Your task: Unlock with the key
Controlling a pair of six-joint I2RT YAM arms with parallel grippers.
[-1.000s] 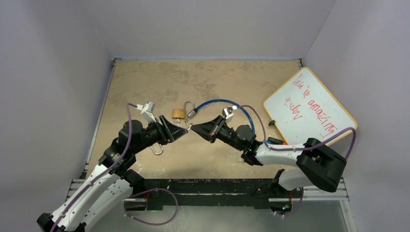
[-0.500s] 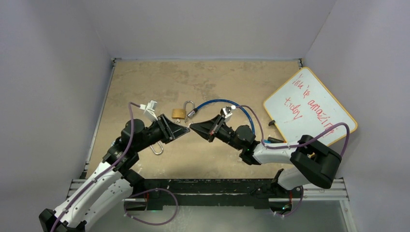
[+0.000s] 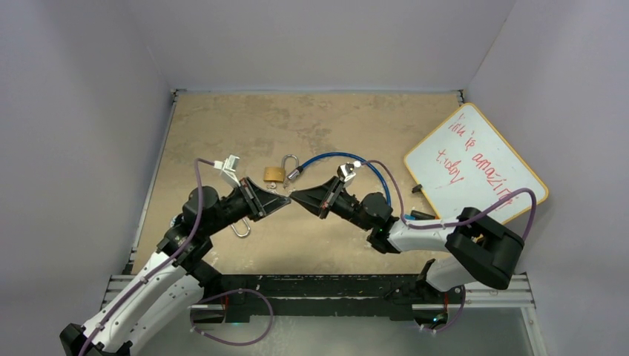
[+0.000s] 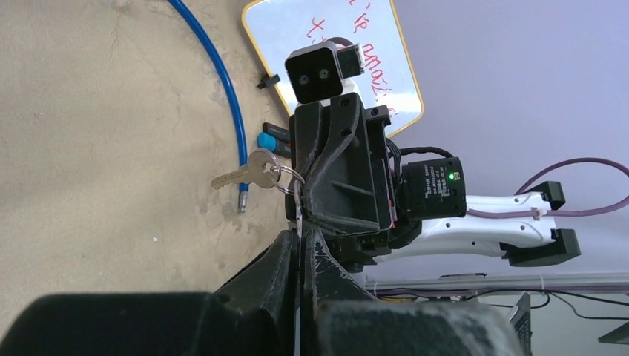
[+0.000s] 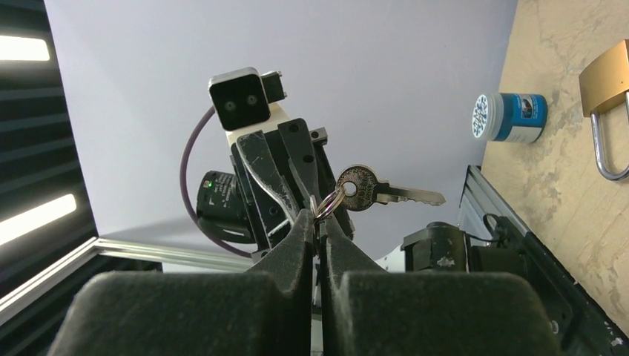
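My two grippers meet tip to tip above the table's middle. The right gripper [image 3: 295,196] [image 5: 320,216] is shut on a small key ring [image 5: 327,204], from which a silver key [image 5: 380,192] [image 4: 245,174] hangs free. The left gripper [image 3: 285,199] [image 4: 300,234] is shut on a thin flat metal piece on that same ring, seen edge-on; it looks like a second key [image 4: 298,211]. The brass padlock [image 3: 274,175] [image 5: 606,73] lies on the table just beyond the tips, shackle open, with a blue cable [image 3: 332,156] at the shackle.
A whiteboard [image 3: 475,163] with red writing lies at the right, markers [image 4: 273,138] beside it. A second brass padlock lies under the left arm. A small blue-and-white container [image 5: 510,116] stands near the table's edge. Walls enclose three sides.
The left gripper's jaws have closed onto the metal piece at the ring. The right gripper edged left towards the left gripper, still shut on the ring.
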